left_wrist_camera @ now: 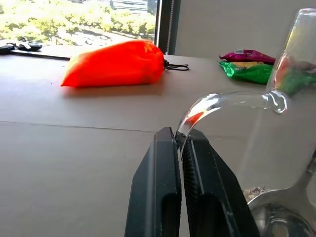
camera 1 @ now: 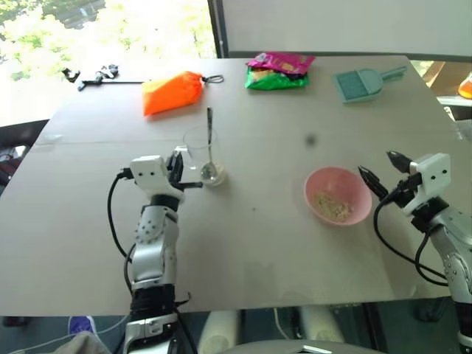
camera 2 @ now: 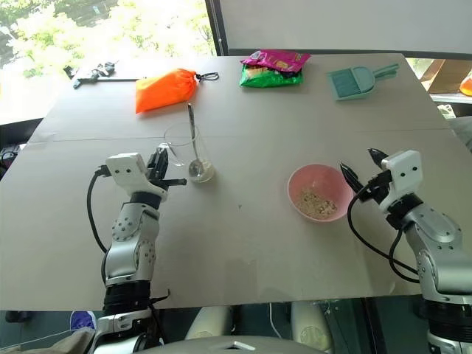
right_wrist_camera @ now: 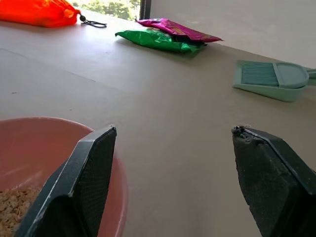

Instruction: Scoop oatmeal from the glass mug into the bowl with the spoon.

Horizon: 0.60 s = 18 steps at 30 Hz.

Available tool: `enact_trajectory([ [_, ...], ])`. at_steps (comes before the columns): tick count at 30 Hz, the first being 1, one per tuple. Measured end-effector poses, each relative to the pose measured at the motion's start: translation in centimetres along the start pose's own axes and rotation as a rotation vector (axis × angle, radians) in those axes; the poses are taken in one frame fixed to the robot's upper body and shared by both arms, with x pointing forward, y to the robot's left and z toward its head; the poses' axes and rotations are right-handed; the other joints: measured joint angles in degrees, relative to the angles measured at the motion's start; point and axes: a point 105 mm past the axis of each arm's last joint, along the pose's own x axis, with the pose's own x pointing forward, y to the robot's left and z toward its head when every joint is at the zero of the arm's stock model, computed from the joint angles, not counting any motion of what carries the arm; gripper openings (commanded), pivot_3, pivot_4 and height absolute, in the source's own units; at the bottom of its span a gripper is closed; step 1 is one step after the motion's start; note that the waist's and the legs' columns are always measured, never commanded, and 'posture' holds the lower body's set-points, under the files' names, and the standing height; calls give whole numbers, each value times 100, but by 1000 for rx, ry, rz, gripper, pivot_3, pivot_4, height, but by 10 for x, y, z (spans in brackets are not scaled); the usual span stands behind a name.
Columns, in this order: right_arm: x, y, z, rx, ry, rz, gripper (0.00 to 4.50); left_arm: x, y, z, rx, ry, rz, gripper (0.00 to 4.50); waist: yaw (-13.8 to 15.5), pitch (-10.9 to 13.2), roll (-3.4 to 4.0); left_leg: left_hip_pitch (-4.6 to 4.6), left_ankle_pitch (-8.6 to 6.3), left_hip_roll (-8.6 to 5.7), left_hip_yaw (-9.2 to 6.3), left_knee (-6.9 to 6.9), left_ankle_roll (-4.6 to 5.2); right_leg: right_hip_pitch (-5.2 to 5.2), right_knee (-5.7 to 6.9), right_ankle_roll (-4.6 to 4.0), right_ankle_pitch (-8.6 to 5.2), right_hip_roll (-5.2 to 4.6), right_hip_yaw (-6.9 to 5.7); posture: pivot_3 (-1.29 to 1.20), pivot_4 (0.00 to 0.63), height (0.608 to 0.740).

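Left pincer [left_wrist_camera: 180, 143] level, clamped on glass mug [camera 1: 200, 151] handle; right pincer [camera 1: 387, 171] level, agape beside bowl [camera 1: 338, 195].

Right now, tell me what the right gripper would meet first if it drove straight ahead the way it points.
Probably the bowl. The right gripper is open beside it and aims toward the robot's left; in the right wrist view one finger already overlaps the pink rim. Depth is unclear, so it might just graze the rim.

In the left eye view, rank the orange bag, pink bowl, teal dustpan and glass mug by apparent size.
1. Pink bowl and orange bag: look about alike, and the bowl is nearer the camera, so unranked.
2. Teal dustpan, handle included.
3. Glass mug, smallest.
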Motion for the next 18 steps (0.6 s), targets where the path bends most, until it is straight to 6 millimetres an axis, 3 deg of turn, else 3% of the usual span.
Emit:
enact_trajectory([
  [4, 1, 3, 2, 7, -11, 6, 3915, 0, 4, 2, -10, -8, 11, 1818, -3, -1, 2, 0, 0, 0, 0, 0, 0, 0, 0, 0, 0, 0, 1, 0, 150, 740],
  [5, 1, 8, 9, 11, -32, 32, 3915, 0, 5, 3, -11, -13, 12, 2451, -3, -1, 2, 0, 0, 0, 0, 0, 0, 0, 0, 0, 0, 0, 0, 0, 150, 740],
  [7, 3, 14, 19, 38, -70, 71, 3915, 0, 5, 3, -10, -15, 13, 3087, -4, -1, 1, 0, 0, 0, -1, 0, 0, 1, 0, 0, 0, 0, 0, 0, 150, 740],
  [9, 3, 26, 36, 105, -126, 157, 3915, 0, 6, 2, -7, -11, 16, 4217, -1, -1, 2, 1, 0, 0, -3, 0, 1, 2, 0, 0, 0, 1, -2, 0, 150, 740],
  [10, 2, 31, 42, 106, -142, 197, 3915, 0, 7, 1, -6, -8, 17, 4448, 1, -1, 2, 0, -1, 0, -3, 0, 1, 2, 0, 0, 0, 1, -2, 0, 150, 740],
  [14, -15, 58, 69, 54, -133, 487, 3915, 0, 7, -1, -5, -3, 17, 4448, 26, -1, 2, 1, -2, -4, -9, 2, 4, 12, -8, 0, 0, -2, -8, 0, 150, 740],
  [18, -36, 62, 73, -11, -79, 649, 3915, 0, 9, 0, 0, -2, 15, 4448, 41, -4, -3, 7, -11, -4, -15, 2, 20, 20, -11, 0, 0, -1, -15, 0, 150, 740],
])
